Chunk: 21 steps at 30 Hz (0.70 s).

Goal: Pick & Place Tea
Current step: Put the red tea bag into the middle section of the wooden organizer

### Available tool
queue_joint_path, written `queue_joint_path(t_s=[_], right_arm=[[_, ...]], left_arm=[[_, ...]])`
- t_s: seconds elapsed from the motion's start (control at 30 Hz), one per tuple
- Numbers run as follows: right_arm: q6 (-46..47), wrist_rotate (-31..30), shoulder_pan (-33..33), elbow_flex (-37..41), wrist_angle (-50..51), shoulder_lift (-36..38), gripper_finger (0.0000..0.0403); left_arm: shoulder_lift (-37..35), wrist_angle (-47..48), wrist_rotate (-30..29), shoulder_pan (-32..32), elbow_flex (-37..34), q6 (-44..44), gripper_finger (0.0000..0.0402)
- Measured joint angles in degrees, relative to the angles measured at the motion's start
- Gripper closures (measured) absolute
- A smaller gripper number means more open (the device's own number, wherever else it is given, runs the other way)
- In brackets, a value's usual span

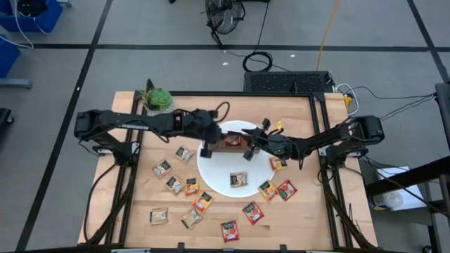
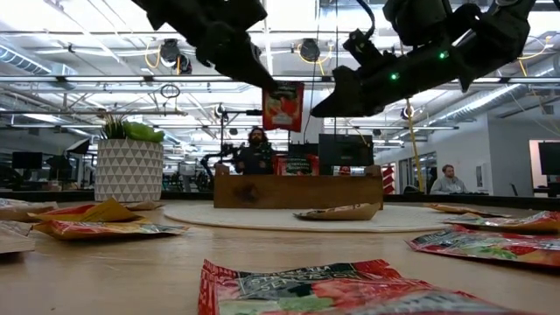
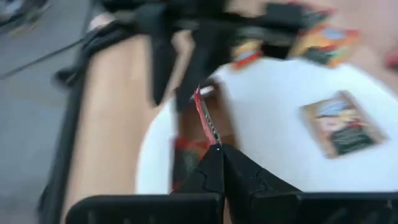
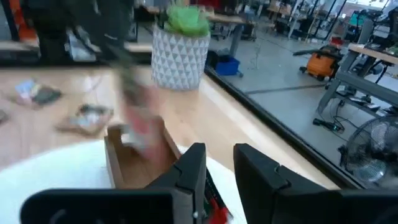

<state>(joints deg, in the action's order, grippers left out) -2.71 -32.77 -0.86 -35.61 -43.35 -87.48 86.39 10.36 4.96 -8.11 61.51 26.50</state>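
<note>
Left tool pinches a red sachet over the tray.
Your left tool [image 2: 262, 80] is clamped on the red sachet [image 2: 283, 106] above the wooden tray [image 2: 297, 190]; lower it squarely into a compartment. The right tool [image 4: 219, 163], fingers apart, seems, through blur, just clear.

I could read no text anywhere. The red sachet [image 2: 283, 106] pinched in my left gripper [image 2: 259, 79] carried a printed label, but its lettering was too small to make out. The nearest red sachet [image 2: 337, 289] on the table [image 2: 131, 271] showed a dark band of print that I could not decipher. The labels on the sachets seen from above were likewise illegible.
</note>
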Motion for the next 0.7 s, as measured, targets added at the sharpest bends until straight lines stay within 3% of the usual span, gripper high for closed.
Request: queue_joint_path(t_s=[0.17,0.37,0.7], right_arm=[[2.08,-0.09,0.00,0.14,7.15,5.77,0.0336],[3.78,-0.14,0.00,5.18,4.20,10.32,0.0339],[3.05,-0.15,0.02,8.47,-1.47,12.52,0.0340]], left_arm=[[0.78,-7.08,10.03,-2.56,-3.76,5.04,0.0400],[0.77,-14.28,13.60,-6.66,-7.98,4.49,0.0401],[4.37,-21.00,14.63,-6.61,-10.70,2.07,0.0401]])
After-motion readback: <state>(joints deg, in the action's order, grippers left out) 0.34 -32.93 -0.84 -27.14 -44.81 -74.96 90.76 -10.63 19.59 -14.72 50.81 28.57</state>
